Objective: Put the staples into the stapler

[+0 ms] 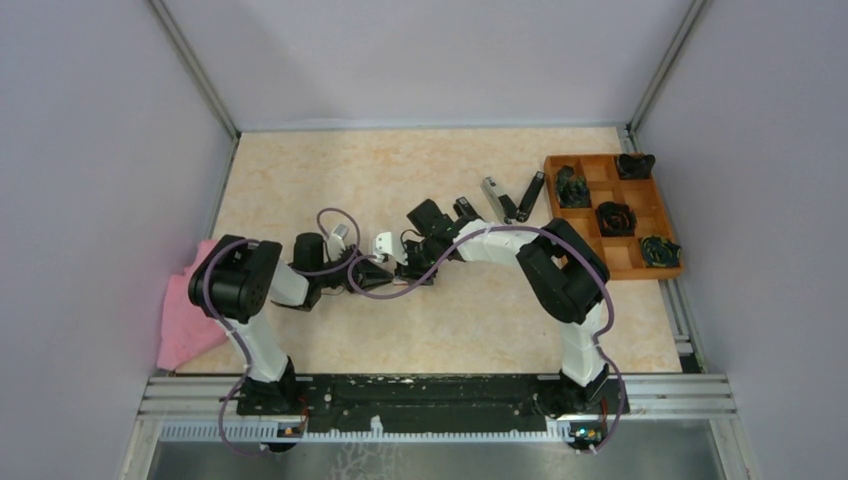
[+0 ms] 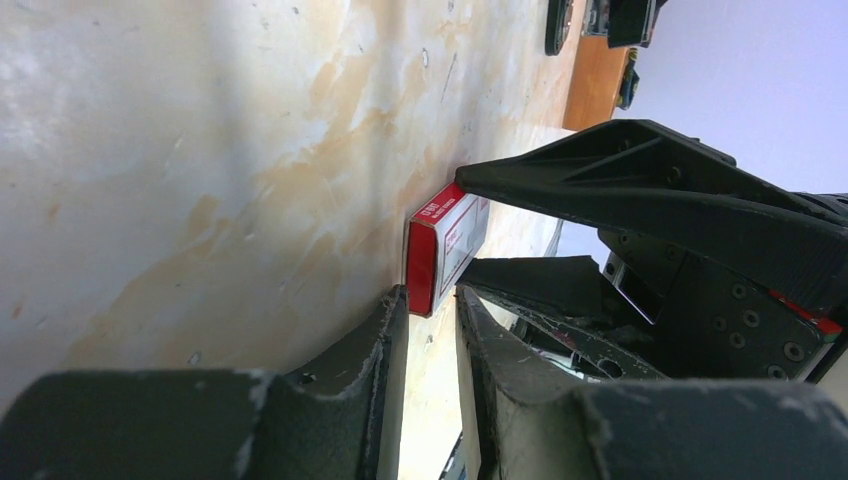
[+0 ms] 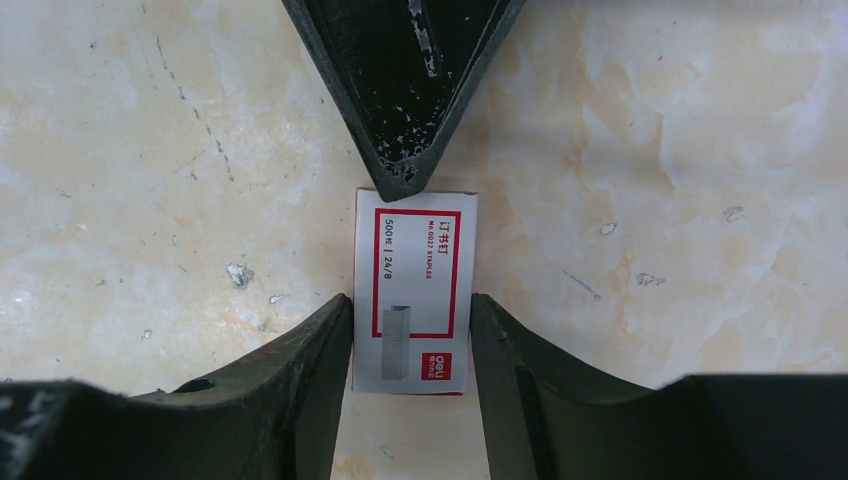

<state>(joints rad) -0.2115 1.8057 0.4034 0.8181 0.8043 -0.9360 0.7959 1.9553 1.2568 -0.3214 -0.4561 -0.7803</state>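
A small red-and-white box (image 3: pixel 415 290) labelled as staples lies flat on the marble table. My right gripper (image 3: pixel 412 300) is part open around it, one finger against each long side. My left gripper (image 2: pixel 432 295) comes at the box (image 2: pixel 445 245) from its red end. Its fingers (image 2: pixel 385 340) stand a narrow gap apart with that end at their tips, and I cannot tell whether they pinch it. One left fingertip (image 3: pixel 400 170) rests at the box's far edge. The staples themselves are hidden. The stapler (image 1: pixel 497 198) lies swung open in a V beyond the arms, untouched.
A wooden compartment tray (image 1: pixel 640 273) with dark clips stands at the right edge. A pink cloth (image 1: pixel 185 315) lies at the table's left edge. Grey walls close in three sides. Both arms meet at mid-table.
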